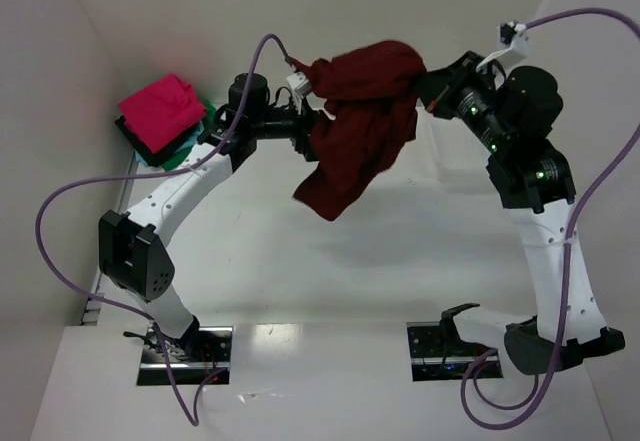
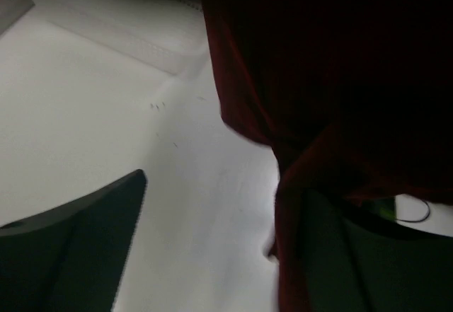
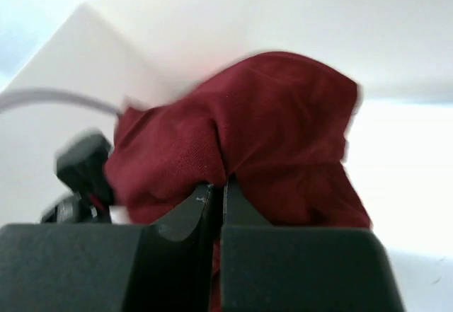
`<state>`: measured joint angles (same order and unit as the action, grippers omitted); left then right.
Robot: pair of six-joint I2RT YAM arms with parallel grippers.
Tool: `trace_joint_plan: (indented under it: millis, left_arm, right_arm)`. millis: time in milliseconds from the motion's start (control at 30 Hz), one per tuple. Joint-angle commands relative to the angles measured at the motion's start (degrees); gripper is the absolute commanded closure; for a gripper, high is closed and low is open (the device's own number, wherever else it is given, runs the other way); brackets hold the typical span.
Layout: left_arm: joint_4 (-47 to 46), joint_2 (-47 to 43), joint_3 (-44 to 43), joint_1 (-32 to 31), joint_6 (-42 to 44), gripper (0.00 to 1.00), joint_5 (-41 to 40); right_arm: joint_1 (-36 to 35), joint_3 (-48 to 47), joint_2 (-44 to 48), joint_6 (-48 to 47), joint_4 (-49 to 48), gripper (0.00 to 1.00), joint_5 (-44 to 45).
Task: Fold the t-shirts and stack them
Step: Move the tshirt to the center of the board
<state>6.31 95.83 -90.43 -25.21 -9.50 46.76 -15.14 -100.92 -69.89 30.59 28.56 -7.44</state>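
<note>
Okay, on my top view the maroon shirt (image 1: 355,131) is up in the air over the far half of the table (image 1: 300,261), strung between my two arms and bunched, with a loose tail hanging down toward the surface. The right gripper (image 3: 218,188) is clamped tight on it. On the right wrist camera I see both jaws pressed together with a fold of maroon cloth pinched between the tips, and the rest of the shirt balloons out just beyond them. The left gripper (image 1: 308,111) is at the shirt's other side with its jaws spread wide, gripping nothing. On the left wrist camera one finger (image 2: 78,248) stands bare over the white table, while the other is draped in dark red cloth that fills the right of that view, so the shirt lies on that finger rather than being pinched. Off at the far left corner sits the folded stack, well apart from the arms' tips: the pink shirt (image 1: 160,109) on top, with a green shirt (image 1: 198,139) and a black shirt (image 1: 133,139) edging out from under it.
</note>
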Motion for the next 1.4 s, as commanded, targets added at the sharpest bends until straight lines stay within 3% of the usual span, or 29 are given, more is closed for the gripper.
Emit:
trace_joint_plan:
  millis: [0,33,100,167,200,367,533,733,867,1000,1200,1300,1367]
  left_arm:
    - [-14.29,0.23,-0.19,-0.98,-6.31,0.25,-4.05]
    - [-18.05,-0.72,0.95,-0.98,-9.89,0.48,-6.48]
    - [-24.28,-2.13,5.60,-0.98,-13.34,0.66,-8.26]
    - [-26.95,-4.67,8.85,-0.98,-16.67,0.92,-9.75]
    - [-27.66,-5.56,10.35,-0.98,-17.39,1.00,-11.07]
    - [-26.45,-12.68,14.58,-0.98,-15.21,1.00,-18.27]
    - [-11.97,-17.69,11.42,-0.98,-9.23,1.00,-27.15]
    - [-0.96,-27.53,11.33,0.77,-7.38,1.00,-38.93]
    - [5.46,-32.90,13.70,1.31,-6.50,1.00,-46.32]
    - [9.33,-35.53,17.03,1.31,-7.99,1.00,-45.46]
    - [16.54,-35.10,21.52,1.31,-11.50,1.00,-35.17]
    - [17.07,-35.71,24.60,1.31,-12.92,1.00,-35.16]
    - [17.07,-36.24,24.60,1.31,-13.53,1.00,-35.95]
  right_arm:
    - [-0.33,11.78,1.76,5.52,-5.08,1.00,-8.29]
    - [-0.33,14.33,2.56,6.23,-7.35,1.00,-10.20]
    - [-0.33,20.14,3.09,7.02,-7.98,1.00,-11.97]
    - [-0.33,25.30,3.62,7.82,-9.64,1.00,-13.64]
    - [-0.33,26.90,3.62,8.60,-10.44,1.00,-13.65]
    - [-0.33,32.36,4.85,6.86,-11.60,1.00,-13.66]
    - [-0.33,33.07,4.15,4.57,-9.92,0.98,-7.25]
    - [5.02,32.55,4.67,4.57,-10.54,0.97,-5.22]
    - [7.05,33.95,5.90,3.51,-10.54,0.88,-5.21]
    - [7.05,40.52,7.13,4.73,-9.49,0.87,-3.81]
    - [7.05,48.70,8.89,5.27,-9.48,0.67,-7.32]
    - [7.05,49.60,8.89,5.27,-9.48,0.67,-7.94]
    - [7.05,49.60,8.89,5.27,-9.48,0.54,-7.94]
